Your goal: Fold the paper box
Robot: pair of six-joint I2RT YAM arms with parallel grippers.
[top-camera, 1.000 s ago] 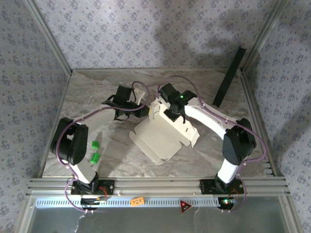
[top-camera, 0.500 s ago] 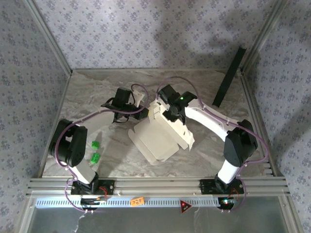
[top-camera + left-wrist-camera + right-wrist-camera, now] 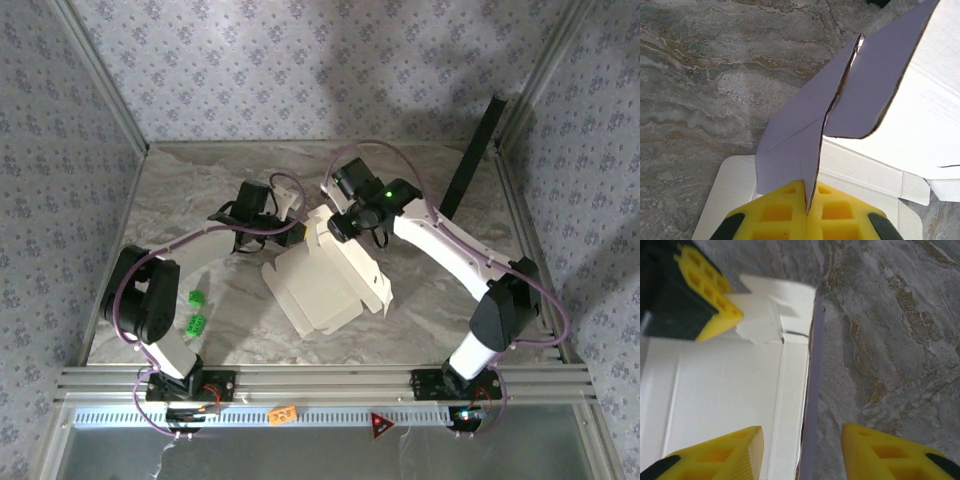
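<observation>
**Marble table (image 3: 190, 190): fold part done**

Your paper box (image 3: 325, 285) lies at the table's centre, pale side up; your left gripper (image 3: 810, 192) is clamped on a raised lavender flap, apparently anchoring the sheet; your right gripper (image 3: 801, 437) stands jaws apart astride an upright side wall, gripping nothing; I judge that wall unsecured.

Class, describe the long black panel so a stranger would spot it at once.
Start at the marbled grey table and go to its far right corner. A long, flat black panel leans in that corner. Unlike the pale cardboard box lying mid-table, it is dark, tall and thin.
</observation>
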